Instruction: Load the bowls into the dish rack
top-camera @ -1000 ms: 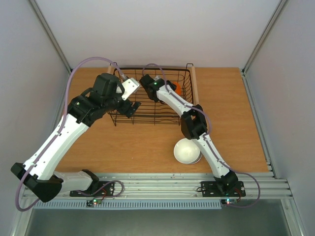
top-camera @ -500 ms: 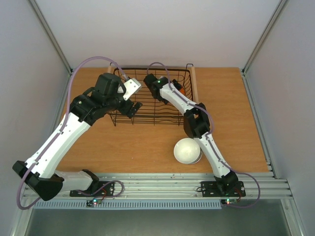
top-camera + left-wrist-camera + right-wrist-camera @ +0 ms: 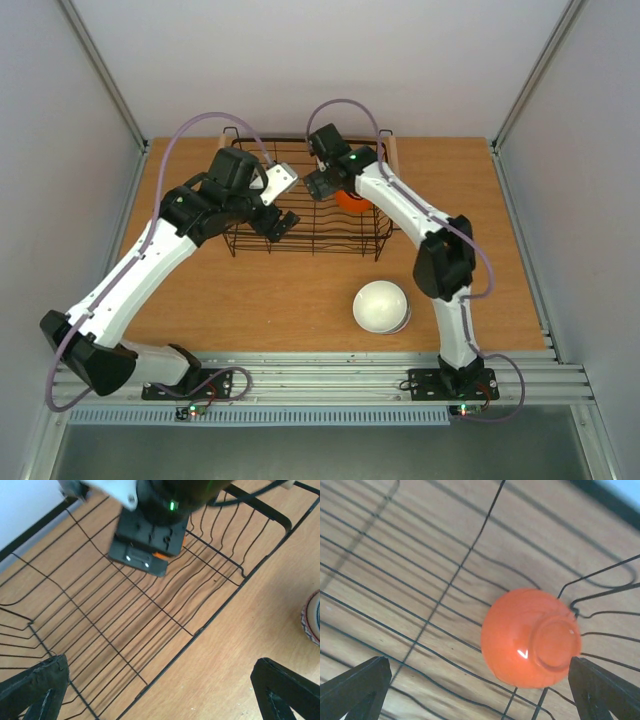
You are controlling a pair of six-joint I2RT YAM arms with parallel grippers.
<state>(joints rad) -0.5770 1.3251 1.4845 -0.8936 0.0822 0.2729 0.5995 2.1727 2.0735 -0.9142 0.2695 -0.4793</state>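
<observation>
Overhead, right arm: it has lifted out of the dish rack point(image 3: 310, 252) since a second ago. The right gripper point(image 3: 322, 184) now hangs over the rack's far side.
Overhead, orange bowl point(image 3: 350, 198): uncovered now that the arm has risen. It lies inside the rack at the far right, just beside the wooden handle point(image 3: 393, 165).
Overhead, left arm: it has swung a little to the right. The left gripper point(image 3: 280, 223) hovers over the rack's near-left part and carries nothing.
Overhead, waiting: a white bowl point(image 3: 381, 305) sits on the table point(image 3: 250, 290) near the rack's near-right corner. From here I can't make out what nests under it.
Left wrist, tool: the fingers point(image 3: 35, 687) stand wide apart with only bare rack wires between them.
Left wrist, edge: a patterned bowl point(image 3: 312, 617) shows its rim on the table outside the rack, probably part of that same pile.
Right wrist, tool: the fingers point(image 3: 355, 687) are spread and empty. The orange bowl lies below, tipped so its foot ring shows, against the wire tines.
Meaning: one bowl looks delivered and let go; the pile by the rack is still to load.
</observation>
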